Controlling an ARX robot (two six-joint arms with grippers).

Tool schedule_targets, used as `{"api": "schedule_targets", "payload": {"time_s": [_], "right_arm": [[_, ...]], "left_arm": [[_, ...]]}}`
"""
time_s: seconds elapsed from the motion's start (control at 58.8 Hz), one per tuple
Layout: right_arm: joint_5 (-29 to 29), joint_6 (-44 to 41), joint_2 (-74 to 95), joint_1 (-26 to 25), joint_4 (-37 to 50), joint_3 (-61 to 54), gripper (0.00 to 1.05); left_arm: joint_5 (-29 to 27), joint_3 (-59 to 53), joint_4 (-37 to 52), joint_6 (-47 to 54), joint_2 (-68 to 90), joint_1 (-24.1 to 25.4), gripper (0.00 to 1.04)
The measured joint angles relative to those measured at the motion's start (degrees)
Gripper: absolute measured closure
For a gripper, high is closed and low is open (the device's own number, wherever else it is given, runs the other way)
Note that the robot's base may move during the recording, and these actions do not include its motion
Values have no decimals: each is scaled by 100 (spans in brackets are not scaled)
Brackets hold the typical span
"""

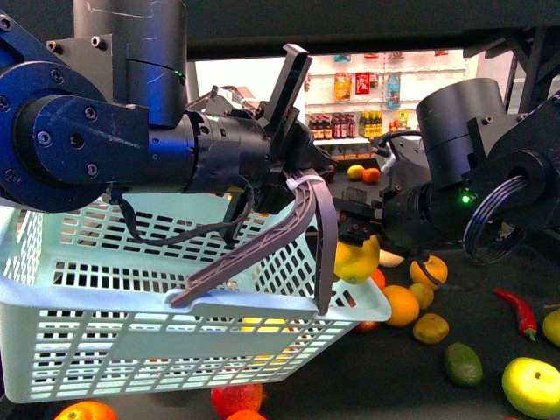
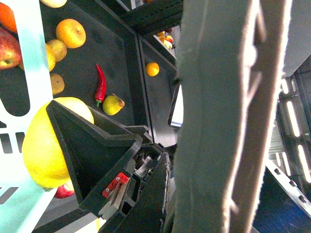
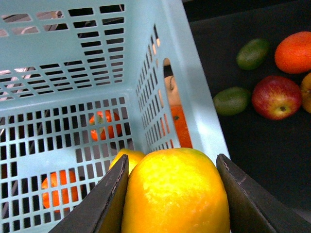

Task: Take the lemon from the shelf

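Right hand [image 3: 177,204] is clamped on the big yellow, waxy-skinned lemon [image 1: 354,262], one flat black pad on each flank. The fruit is off the black tiered metal shelf [image 1: 394,376] and hangs in the air just beside the near corner of the pale slatted plastic basket [image 1: 131,350].

Handling, my guess: middling weight, firm rind with a little give, not fragile. The skin looks slick and the shape is round, so it could twist out. Hold across the widest belly, as now (not the tapered ends).

Left hand [image 1: 297,153] carries the basket by its grey looped handle [image 1: 302,219]. I cannot tell whether it is pinched or merely hooked.

Views:
- The right wrist view alone looks down into the basket, where another yellow fruit [image 3: 130,158] lies at the bottom.
- The left wrist view alone shows the lemon bulging past one pad, with a red chilli [image 2: 99,82] on the tray beyond.
- The front view alone shows both arms and the basket's tilt.
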Motion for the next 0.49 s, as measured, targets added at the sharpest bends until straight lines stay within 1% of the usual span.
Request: {"api": "schedule_targets", "payload": {"time_s": [0.119, 0.153, 0.204, 0.238, 0.323, 0.357, 0.408, 0.476, 0.493], "right_arm": [[-44, 61, 0, 68, 166, -76, 37], [-46, 81, 0, 68, 188, -83, 33], [-66, 127, 0, 68, 254, -103, 25], [-66, 136, 0, 63, 280, -111, 21], [-37, 149, -13, 17, 326, -164, 8], [11, 149, -35, -4, 334, -210, 6], [157, 105, -90, -50, 393, -306, 7], [481, -87, -275, -146, 584, -531, 7], [640, -173, -365, -188, 647, -619, 7]], "left_arm": [[-2, 0, 0, 0, 0, 2, 98], [0, 0, 0, 0, 0, 0, 98], [0, 0, 0, -2, 0, 0, 98], [11, 0, 0, -7, 0, 0, 98], [9, 0, 0, -7, 0, 2, 98], [4, 0, 0, -9, 0, 2, 98], [-2, 0, 0, -7, 0, 0, 98], [-2, 0, 0, 2, 0, 0, 98], [-2, 0, 0, 2, 0, 0, 98]]}}
